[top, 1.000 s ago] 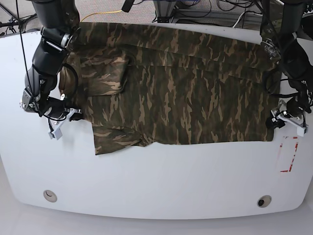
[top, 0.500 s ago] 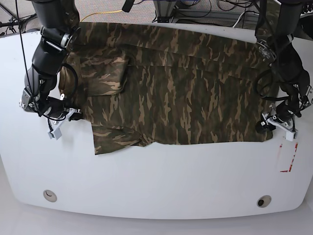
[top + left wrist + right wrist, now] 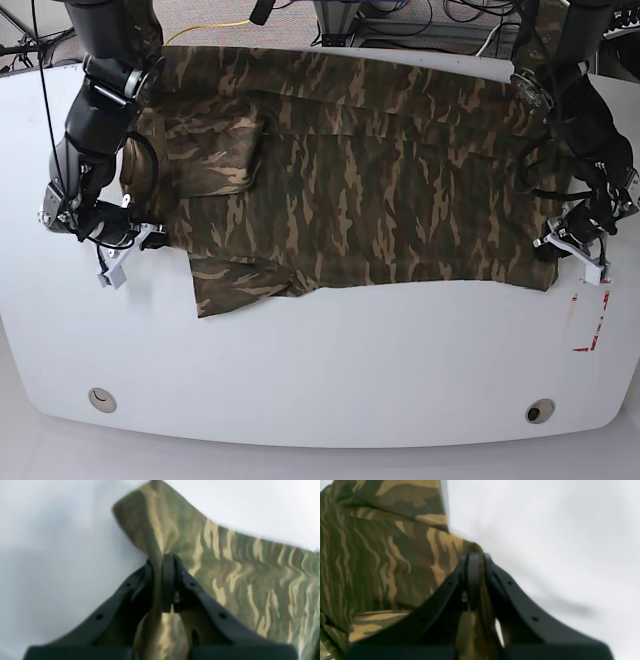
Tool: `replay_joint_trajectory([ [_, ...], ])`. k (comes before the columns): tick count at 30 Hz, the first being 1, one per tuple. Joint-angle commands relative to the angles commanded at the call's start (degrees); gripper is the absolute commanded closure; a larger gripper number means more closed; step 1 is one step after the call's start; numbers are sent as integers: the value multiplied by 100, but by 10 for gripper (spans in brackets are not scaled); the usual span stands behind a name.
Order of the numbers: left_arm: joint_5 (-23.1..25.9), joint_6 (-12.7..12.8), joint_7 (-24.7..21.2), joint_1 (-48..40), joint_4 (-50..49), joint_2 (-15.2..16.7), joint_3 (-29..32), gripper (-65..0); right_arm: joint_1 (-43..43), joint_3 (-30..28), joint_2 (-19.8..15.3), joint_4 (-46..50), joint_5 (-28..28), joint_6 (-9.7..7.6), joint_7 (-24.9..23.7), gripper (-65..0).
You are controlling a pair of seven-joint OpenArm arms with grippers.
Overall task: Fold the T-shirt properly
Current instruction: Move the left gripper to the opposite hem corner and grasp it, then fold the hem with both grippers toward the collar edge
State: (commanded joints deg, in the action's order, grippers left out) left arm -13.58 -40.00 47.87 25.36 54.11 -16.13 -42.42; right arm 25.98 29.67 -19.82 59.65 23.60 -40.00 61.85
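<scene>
White table [image 3: 330,370] under camouflage T-shirt [image 3: 370,180], cables behind; both arms' fingers [image 3: 168,580] pinched onto its edges.

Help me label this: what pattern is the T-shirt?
Camouflage on the T-shirt: olive, brown, tan; clearest in base view.

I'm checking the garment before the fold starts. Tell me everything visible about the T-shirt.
The T-shirt is soft camouflage fabric in olive, brown and tan, spread mostly flat across the white table. One sleeve lies folded over the body on the base view's left; another sticks out at the near edge. The left end effector is pinched shut on one corner, the right end effector on another edge.
</scene>
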Motion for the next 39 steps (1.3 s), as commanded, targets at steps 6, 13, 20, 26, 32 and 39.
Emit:
replay_joint_trajectory([
  [6,0,0,440,-132,651,18,9,-17,114,9,-9,651,0,0,519,0],
  [13,0,0,1099,-264,1389,18,-18,-17,-62,246,-9,1521,0,0,1046,0],
  [20,0,0,1688,-668,2602,26,0,-17,-413,448,-97,1916,633,0,1424,0],
  [26,-9,0,2022,-1204,3657,149,18,-18,-958,457,-387,1916,1556,0,1424,0],
  [32,-9,0,2022,-1662,4176,290,149,-21,-1398,879,-448,1925,1811,0,1433,0],
  [39,35,0,2013,-1204,3235,299,158,-271,-1451,932,-404,1916,1802,0,1407,0],
])
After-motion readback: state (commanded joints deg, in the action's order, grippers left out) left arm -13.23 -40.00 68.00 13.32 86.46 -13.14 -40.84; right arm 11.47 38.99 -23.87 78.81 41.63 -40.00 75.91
